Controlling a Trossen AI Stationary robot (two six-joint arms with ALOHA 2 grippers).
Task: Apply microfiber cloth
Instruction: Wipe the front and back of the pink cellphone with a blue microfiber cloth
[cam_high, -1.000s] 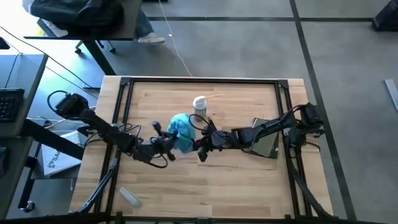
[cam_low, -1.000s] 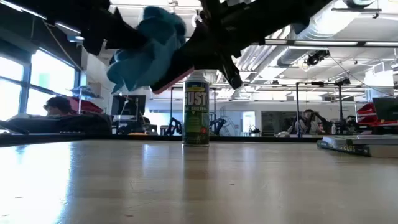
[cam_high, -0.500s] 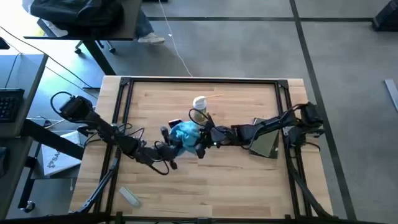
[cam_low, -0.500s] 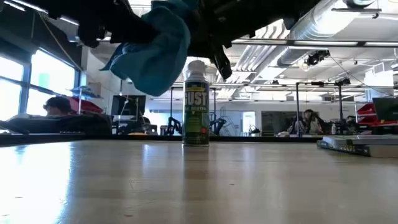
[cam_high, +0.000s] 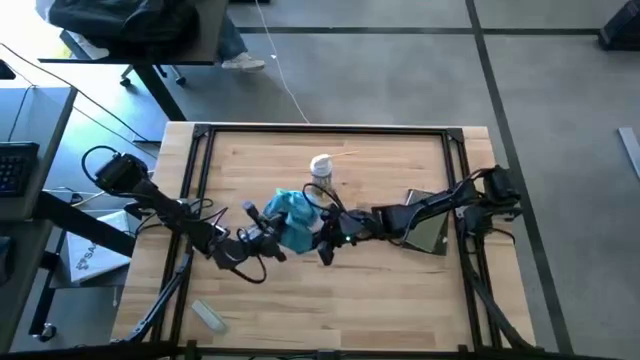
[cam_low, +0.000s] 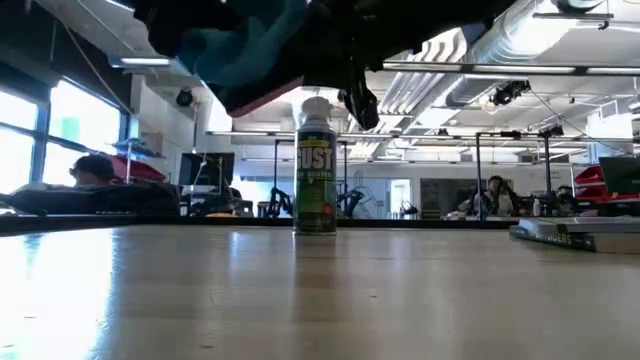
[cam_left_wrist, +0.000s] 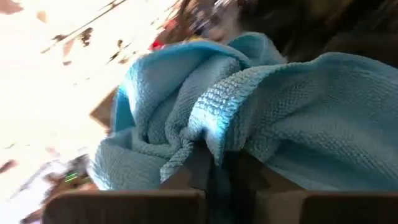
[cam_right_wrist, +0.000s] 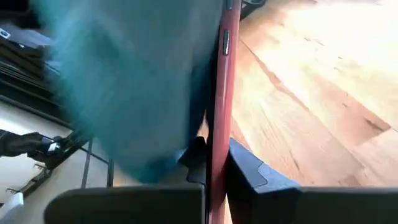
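The light-blue microfiber cloth (cam_high: 293, 218) is bunched up above the middle of the table, with my left gripper (cam_high: 266, 230) shut on it. My right gripper (cam_high: 328, 237) comes from the right and is shut on a thin phone with a red edge (cam_right_wrist: 219, 87). The cloth (cam_right_wrist: 124, 81) lies against one flat side of the phone. Cloth and phone (cam_low: 272, 98) both hang well above the tabletop in the low view. The cloth hides most of the phone from above. My left gripper pinches a gathered fold of the cloth (cam_left_wrist: 193, 134) between its two fingers, several layers bunched together. The rest of the cloth billows past the fingertips, clear of the table and resting against the phone. My right gripper pinches the phone's two flat faces near one end (cam_right_wrist: 215, 146). The phone stands on edge, lifted clear of the table.
A green-labelled spray can (cam_high: 321, 168) stands upright just beyond the grippers, toward the far edge. A flat grey-green pad (cam_high: 428, 230) lies at the right under my right arm. A small white object (cam_high: 208, 314) lies near the front left corner.
My left gripper has carried the cloth a little toward the right against the phone, then back toward the left and the far edge. The cloth, which hung down loosely a second ago, now sits higher and bunched against the phone. My right gripper has stayed nearly in place.
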